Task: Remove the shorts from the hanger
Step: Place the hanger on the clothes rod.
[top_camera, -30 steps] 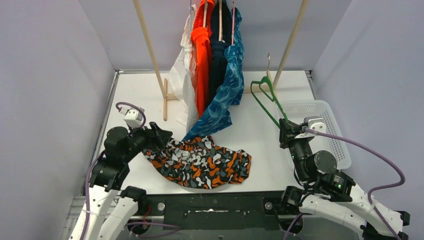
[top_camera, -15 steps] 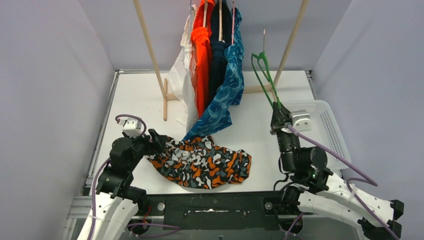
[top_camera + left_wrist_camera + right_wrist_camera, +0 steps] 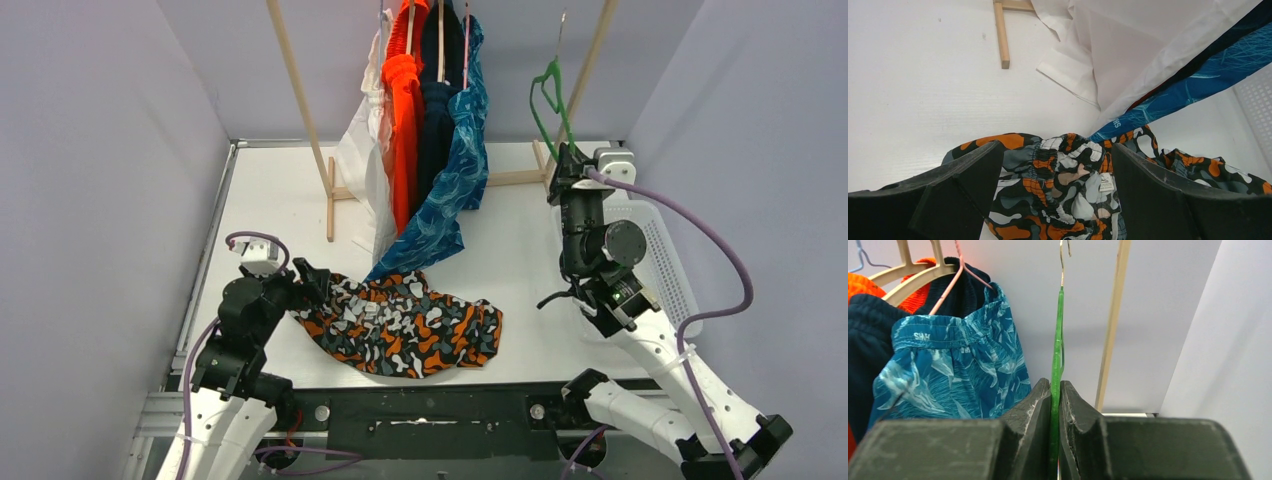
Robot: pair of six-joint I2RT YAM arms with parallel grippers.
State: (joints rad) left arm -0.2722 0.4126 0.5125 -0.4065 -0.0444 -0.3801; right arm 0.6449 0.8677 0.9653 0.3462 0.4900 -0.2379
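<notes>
The camouflage shorts [image 3: 405,323] lie crumpled on the table at front centre, off any hanger. My left gripper [image 3: 305,277] is open well above their left edge; in the left wrist view the waistband [image 3: 1058,170] lies between the spread jaws. My right gripper [image 3: 566,165] is shut on a bare green hanger [image 3: 552,92] and holds it upright, high at the back right; the right wrist view shows the hanger [image 3: 1057,340] clamped edge-on. White [image 3: 362,150], orange [image 3: 403,110], navy [image 3: 436,110] and blue leaf-patterned shorts [image 3: 455,180] hang on the rack.
The wooden rack has slanted legs [image 3: 297,95] and a right leg [image 3: 590,60] close to the raised hanger. A white perforated basket [image 3: 665,250] stands at the right edge, partly behind the right arm. Lilac walls enclose the table.
My right arm has lifted the green hanger up and toward the back, from already high by the basket's left side to higher beside the rack's right leg. The left gripper stayed by the camouflage shorts.
</notes>
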